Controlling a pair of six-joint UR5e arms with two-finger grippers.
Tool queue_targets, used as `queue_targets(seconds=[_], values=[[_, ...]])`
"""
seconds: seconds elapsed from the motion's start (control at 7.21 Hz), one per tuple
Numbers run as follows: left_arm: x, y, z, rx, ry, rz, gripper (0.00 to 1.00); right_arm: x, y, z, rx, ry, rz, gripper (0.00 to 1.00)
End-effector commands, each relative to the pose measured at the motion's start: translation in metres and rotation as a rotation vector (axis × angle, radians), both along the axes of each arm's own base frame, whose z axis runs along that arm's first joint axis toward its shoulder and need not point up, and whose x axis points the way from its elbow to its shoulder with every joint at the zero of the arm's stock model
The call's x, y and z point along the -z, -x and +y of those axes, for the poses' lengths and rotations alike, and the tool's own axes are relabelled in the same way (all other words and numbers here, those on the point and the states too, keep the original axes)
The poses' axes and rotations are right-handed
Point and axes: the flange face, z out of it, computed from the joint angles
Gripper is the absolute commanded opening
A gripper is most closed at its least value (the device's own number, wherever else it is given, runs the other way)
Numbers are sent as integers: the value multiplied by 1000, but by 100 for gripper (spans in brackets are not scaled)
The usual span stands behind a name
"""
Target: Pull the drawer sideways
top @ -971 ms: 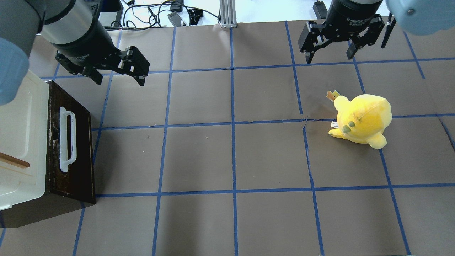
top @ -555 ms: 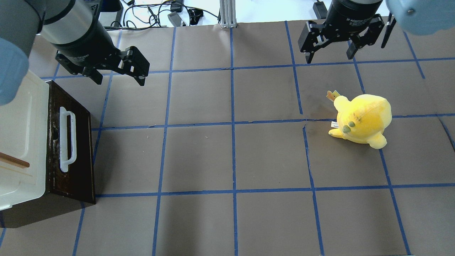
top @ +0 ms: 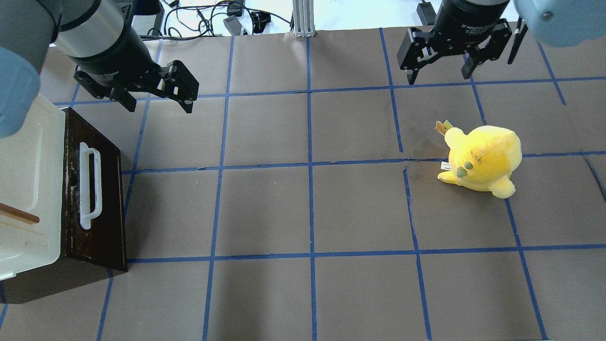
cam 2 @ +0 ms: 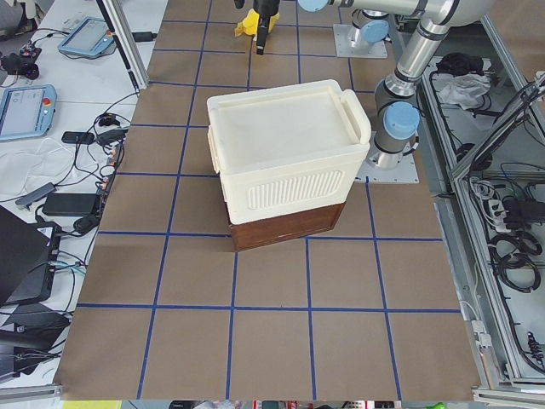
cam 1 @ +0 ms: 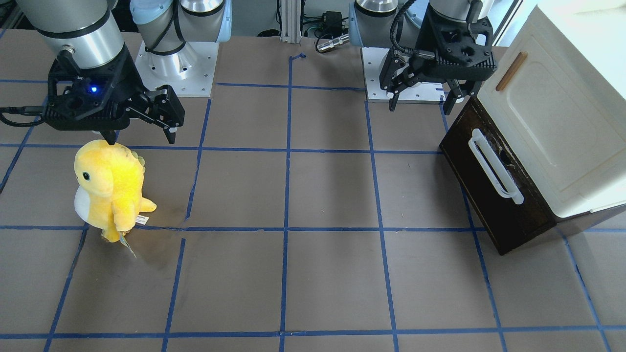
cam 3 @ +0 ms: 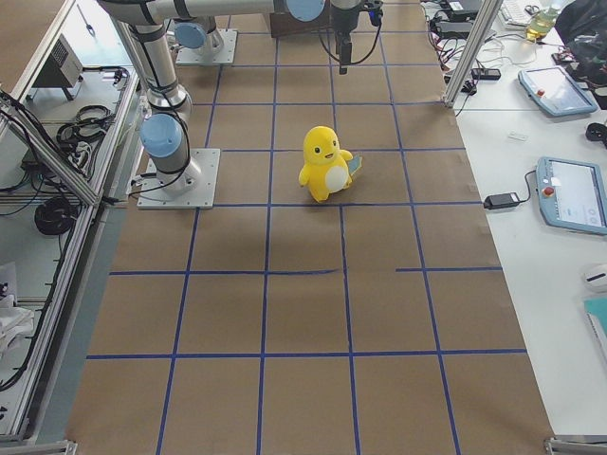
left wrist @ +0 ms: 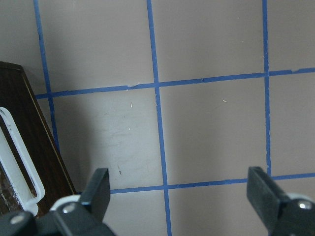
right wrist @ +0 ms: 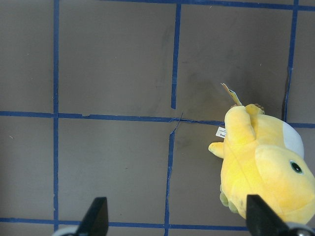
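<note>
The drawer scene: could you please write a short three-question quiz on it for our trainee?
1. True or false: the left gripper grips the drawer by its white handle.
2. Which thing stands nearest the right gripper? A) yellow plush toy B) red cup C) blue bowl
3. Fill in: both grippers are ___.
Key: 1 false; 2 A; 3 open.

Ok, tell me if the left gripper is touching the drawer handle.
Apart. In the overhead view the left gripper hangs open over bare table beyond the drawer, a clear gap from its white handle.
</note>
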Motion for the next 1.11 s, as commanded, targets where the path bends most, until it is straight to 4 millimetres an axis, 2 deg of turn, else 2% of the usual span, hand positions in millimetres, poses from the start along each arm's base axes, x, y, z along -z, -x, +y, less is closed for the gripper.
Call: queue_targets(seconds=[0.0,0.14,0.28,0.55,0.69,0.97], values=[[19,-3,-10,-165,-21,-60,100,0,0,0,1,0,0,100],[40,4,-22,-254,-53,-57,100,0,0,0,-1,0,0,100],[61,23,-30,-295,-76,-71,100,0,0,0,1,0,0,100],[98,49,-41,-331,-67,-244,100,0,0,0,1,0,0,100],[124,45,-42,-325,-83,-381,100,0,0,0,-1,0,0,100],[193,26,-44,-275,-144,-650,100,0,0,0,1,0,0,100]])
